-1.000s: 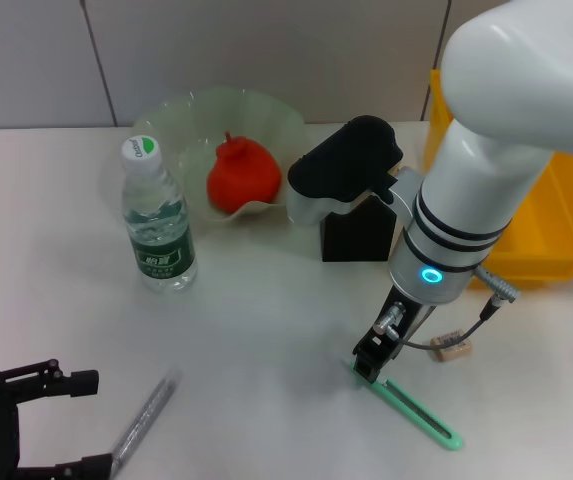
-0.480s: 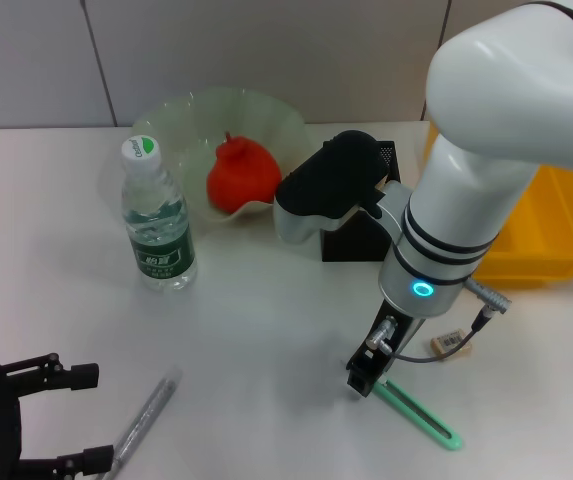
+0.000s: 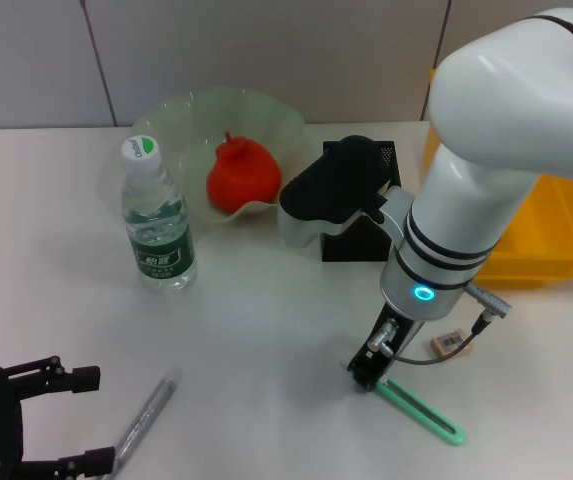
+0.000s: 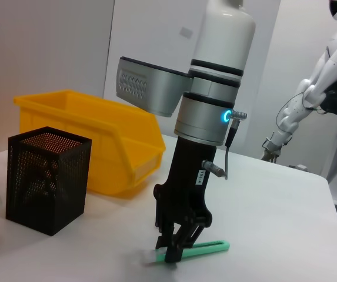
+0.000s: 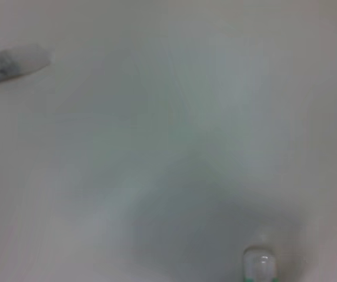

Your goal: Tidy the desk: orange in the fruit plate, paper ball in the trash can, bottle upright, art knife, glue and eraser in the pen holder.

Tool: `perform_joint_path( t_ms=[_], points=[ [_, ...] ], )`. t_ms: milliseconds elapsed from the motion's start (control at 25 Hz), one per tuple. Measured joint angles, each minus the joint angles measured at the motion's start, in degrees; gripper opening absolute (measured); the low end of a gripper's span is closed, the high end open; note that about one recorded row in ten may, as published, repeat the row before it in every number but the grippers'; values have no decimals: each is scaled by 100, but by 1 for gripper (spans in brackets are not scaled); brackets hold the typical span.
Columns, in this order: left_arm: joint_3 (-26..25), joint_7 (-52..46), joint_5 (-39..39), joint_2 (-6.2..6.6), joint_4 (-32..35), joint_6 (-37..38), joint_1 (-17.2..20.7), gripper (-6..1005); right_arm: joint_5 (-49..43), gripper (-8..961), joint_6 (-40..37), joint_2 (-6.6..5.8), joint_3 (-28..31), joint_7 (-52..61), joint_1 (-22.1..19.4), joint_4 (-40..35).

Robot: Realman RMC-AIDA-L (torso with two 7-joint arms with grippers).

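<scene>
Even, bright light with soft shadows (the right wrist view is blurred).

Bare white table (image 3: 266,320) lies open between the upright water bottle (image 3: 158,223) and the right gripper (image 3: 366,372), which stands over one end of the green art knife (image 3: 418,409). Behind that arm the black mesh pen holder (image 3: 358,233), fruit plate (image 3: 194,122) and yellow bin (image 3: 556,225) crowd the back. The left gripper (image 3: 26,425) and grey glue stick (image 3: 144,415) occupy the near left corner.

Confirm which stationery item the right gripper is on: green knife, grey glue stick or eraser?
The green knife: the right gripper sits at its end. The glue stick lies near the left gripper; the eraser lies apart.
</scene>
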Motion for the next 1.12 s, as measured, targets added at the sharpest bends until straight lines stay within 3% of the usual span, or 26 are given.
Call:
perform_joint_path(
  t_ms=[200, 280, 360, 400, 440, 480, 560, 760, 920, 960, 1120],
  points=[
    [-20, -20, 0, 0, -1, -1, -2, 823, -1, 202, -58, -1, 4, -64, -84, -198],
    [-36, -13, 0, -1, -8, -2, -2, 822, -80, 184, -191, -28, 73, -66, -245, -636],
    [-39, -6, 0, -4, -18, 4, -2, 821, -492, 166, -537, -69, 654, -116, -638, -1722],
    [-39, -6, 0, -4, -18, 4, -2, 821, -492, 167, -537, -69, 654, -116, -638, -1722],
    [-52, 1, -10, 7, -102, 60, -20, 821, -786, 167, -691, -75, 1171, -225, -873, -2416],
    [-52, 1, -10, 7, -102, 60, -20, 820, -786, 167, -691, -75, 1171, -225, -873, -2416],
    [-138, 2, -37, 17, -136, 61, -26, 820, -1106, 171, -742, -79, 1714, -371, -1157, -3369],
    [-375, -6, -42, 8, -137, 74, -58, 818, -1279, 186, -197, -73, 2318, -738, -1487, -4199],
    [-407, -19, -42, 1, -138, 76, -77, 817, -1251, 198, 395, -66, 2363, -925, -1610, -4190],
    [-477, -70, -29, -54, -139, 76, -224, 817, -1245, 201, 863, -58, 2346, -1070, -1689, -4035],
    [-478, -95, -25, -73, -139, 71, -268, 815, -1034, 214, 1477, -52, 2341, -1322, -1724, -3638]
  ],
)
